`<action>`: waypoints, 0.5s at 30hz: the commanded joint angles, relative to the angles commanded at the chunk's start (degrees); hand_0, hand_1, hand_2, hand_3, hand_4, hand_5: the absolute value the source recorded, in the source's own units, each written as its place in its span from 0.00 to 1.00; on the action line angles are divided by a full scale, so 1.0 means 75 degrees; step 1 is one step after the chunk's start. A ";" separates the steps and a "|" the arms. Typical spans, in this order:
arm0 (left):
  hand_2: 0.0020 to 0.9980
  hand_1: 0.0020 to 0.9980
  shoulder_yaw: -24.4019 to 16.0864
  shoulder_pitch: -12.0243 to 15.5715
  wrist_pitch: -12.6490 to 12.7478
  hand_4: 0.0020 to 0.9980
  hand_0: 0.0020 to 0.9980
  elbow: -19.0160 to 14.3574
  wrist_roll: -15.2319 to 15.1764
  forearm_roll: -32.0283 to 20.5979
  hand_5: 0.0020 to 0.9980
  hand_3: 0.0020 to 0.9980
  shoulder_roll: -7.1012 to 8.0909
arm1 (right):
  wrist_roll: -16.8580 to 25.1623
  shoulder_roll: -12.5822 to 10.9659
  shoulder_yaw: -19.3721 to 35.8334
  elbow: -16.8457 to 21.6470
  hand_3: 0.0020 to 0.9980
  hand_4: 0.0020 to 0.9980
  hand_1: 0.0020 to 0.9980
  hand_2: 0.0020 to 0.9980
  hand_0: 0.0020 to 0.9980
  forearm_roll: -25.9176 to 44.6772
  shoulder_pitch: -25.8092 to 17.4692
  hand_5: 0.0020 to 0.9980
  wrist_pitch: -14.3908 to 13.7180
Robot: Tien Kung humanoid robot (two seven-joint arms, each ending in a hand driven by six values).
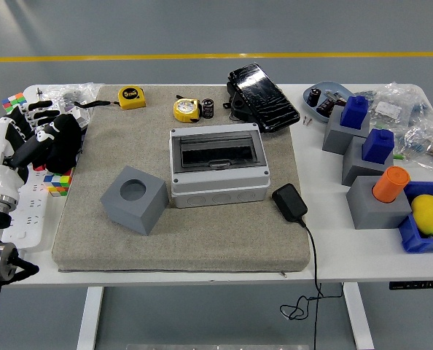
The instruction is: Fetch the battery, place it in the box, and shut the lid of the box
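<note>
A: Where's the battery (208, 109)?

B: A small black cylinder standing upright at the far edge of the grey mat (85, 233), just right of the round yellow tape measure (186, 110) and left of the black wrapped pack (263, 97). Nothing holds it.

A: And the box (217, 165)?

B: Grey, in the middle of the mat, nearer than the battery and apart from it. Its smoked clear lid (215, 152) lies flat over the top, so it looks closed.

A: What sits around the box?

B: A grey cube with a round hole (134, 198) touches or nearly touches its near-left corner. A black charger (290, 203) lies just off its near-right corner, with its cable running over the table's (202, 268) near edge. A second, squarer yellow tape measure (132, 96) is at the mat's far-left corner.

A: The hands?

B: Only the left hand (45, 137) shows, at the table's left edge beside the mat, above a coloured puzzle cube (58, 183). Its black fingers are loosely curled and hold nothing. It is well apart from both battery and box.

A: Right side of the table?

B: Grey blocks with blue caps (355, 111), one with an orange cap (390, 183), and a blue bin holding a yellow fruit (428, 214)
</note>
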 joint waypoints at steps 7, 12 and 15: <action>0.58 0.59 -0.0017 -0.0002 -0.0008 1.00 0.41 -0.0013 0.0011 0.0010 0.36 0.61 0.0003 | 0.0004 -0.0001 -0.0017 0.0000 0.63 1.00 0.66 0.70 0.68 0.0020 0.0008 0.62 0.0000; 0.58 0.59 0.0000 -0.0019 -0.0013 1.00 0.41 -0.0010 0.0017 0.0015 0.36 0.61 0.0015 | -0.0001 -0.0006 -0.0028 0.0000 0.63 1.00 0.66 0.70 0.68 0.0025 0.0016 0.62 0.0001; 0.58 0.59 0.0020 -0.0024 -0.0016 1.00 0.41 -0.0005 0.0024 0.0014 0.36 0.61 0.0026 | -0.0006 -0.0008 -0.0015 0.0000 0.63 1.00 0.66 0.70 0.68 0.0010 0.0020 0.62 0.0000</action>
